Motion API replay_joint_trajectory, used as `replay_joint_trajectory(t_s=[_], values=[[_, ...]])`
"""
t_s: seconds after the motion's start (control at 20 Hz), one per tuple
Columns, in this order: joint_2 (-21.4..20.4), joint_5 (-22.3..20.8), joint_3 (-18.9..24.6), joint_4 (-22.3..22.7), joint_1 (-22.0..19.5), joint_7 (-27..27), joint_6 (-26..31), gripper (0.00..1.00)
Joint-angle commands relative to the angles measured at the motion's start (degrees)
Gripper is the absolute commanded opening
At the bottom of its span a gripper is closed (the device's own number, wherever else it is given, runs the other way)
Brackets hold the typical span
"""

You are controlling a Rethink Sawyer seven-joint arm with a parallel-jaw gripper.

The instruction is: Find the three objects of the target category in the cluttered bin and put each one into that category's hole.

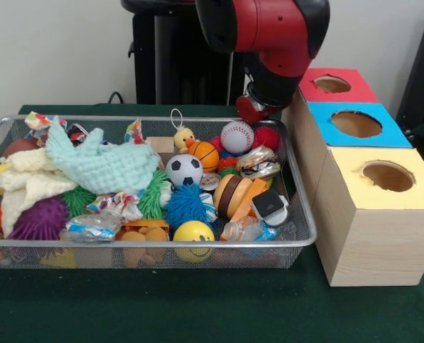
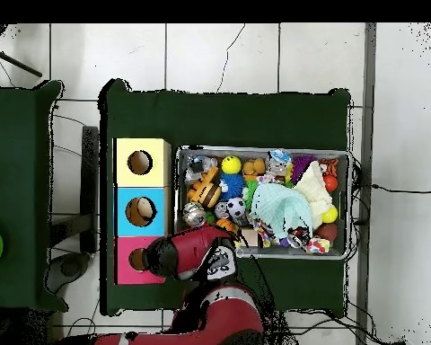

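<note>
A: Item one, the silver wire-mesh bin [image 1: 149, 244] on the green-covered table [image 1: 197, 307]. Contents?

B: Full. White-and-black soccer ball [image 1: 184, 170], white baseball with red stitching [image 1: 237, 136], orange basketball [image 1: 204, 153], yellow smiley ball [image 1: 194, 232], blue spiky rubber ball [image 1: 185, 206], purple spiky ball [image 1: 41, 220], pale mint waffle cloth [image 1: 101, 164], yellow duck toy [image 1: 184, 137], assorted wrappers.

A: Item two, the wooden boxes?

B: Three beside the bin, topped yellow [image 1: 387, 175], blue [image 1: 355, 124] and red [image 1: 332, 84], each with a round hole. A pale object is visible inside the blue box's hole; I cannot tell whether anything else is delivered. The target category is not marked; judging by the crowded bin, most of the sorting remains.

A: Item three, the red and black arm [image 1: 269, 32]?

B: Above the bin's corner next to the red box. Its end [image 1: 258, 106] hangs just over the baseball's neighbourhood.

A: The jaws?

B: Hidden behind the wrist; closed, but whether holding anything, I cannot tell.
</note>
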Motion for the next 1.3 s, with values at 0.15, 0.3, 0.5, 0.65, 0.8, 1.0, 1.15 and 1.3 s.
replay_joint_trajectory(t_s=[0.15,0.3,0.5,0.65,0.8,1.0,1.15,1.3], values=[[8.37,6.98,5.52,-16.81,1.14,16.29,-18.46,0.0],[13.69,9.67,3.37,-10.24,-0.65,22.97,-28.76,0.0],[21.12,6.58,4.1,-7.53,-4.96,21.64,-43.83,0.0],[23.91,4.86,3.57,-6.1,-5.63,22.3,-52.31,0.0],[25.5,4.74,1.64,-4.63,-4.28,23.46,-58.75,0.0],[29.35,5.3,0.05,-3.73,-3.52,24.49,-68.48,0.0],[31.93,6.05,-1.16,-3.17,-2.61,24.61,-75.11,0.0],[34.8,6.07,-2.12,-3.03,-2.28,24.04,-82.14,0.0]])
